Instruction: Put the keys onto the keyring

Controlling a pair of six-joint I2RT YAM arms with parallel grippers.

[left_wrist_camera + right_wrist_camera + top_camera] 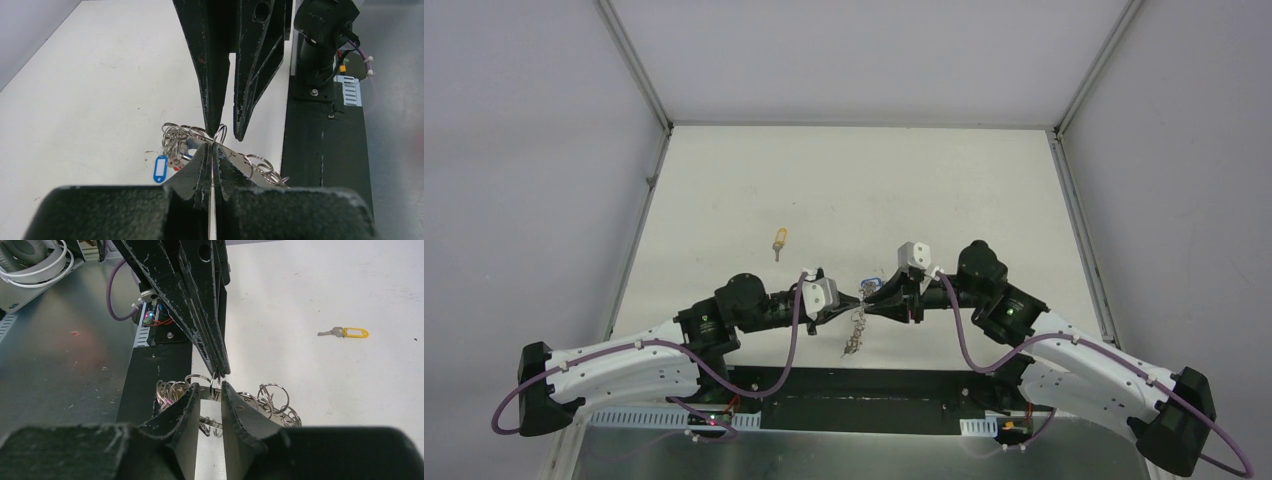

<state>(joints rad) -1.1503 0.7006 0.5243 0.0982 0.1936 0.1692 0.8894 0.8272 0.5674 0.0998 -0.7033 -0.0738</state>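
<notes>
We see both grippers meeting on the keyring (856, 335), mid-frame.
Left gripper (212, 150) pinches it tight; right gripper (210, 390) stands narrowly parted around it. Yellow key (779, 241) lies loose, up and left: unthreaded.

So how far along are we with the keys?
Nothing clearly threaded yet. In hand: left gripper shut on the keyring, right gripper open around a coil. Blue-tagged key sits beside the coils, attachment unclear. Remaining: yellow-tagged key, alone on the table.

The white table (944, 190) bears a small yellow-headed key (778, 241) (lying flat, alone, somewhat left of centre).
</notes>
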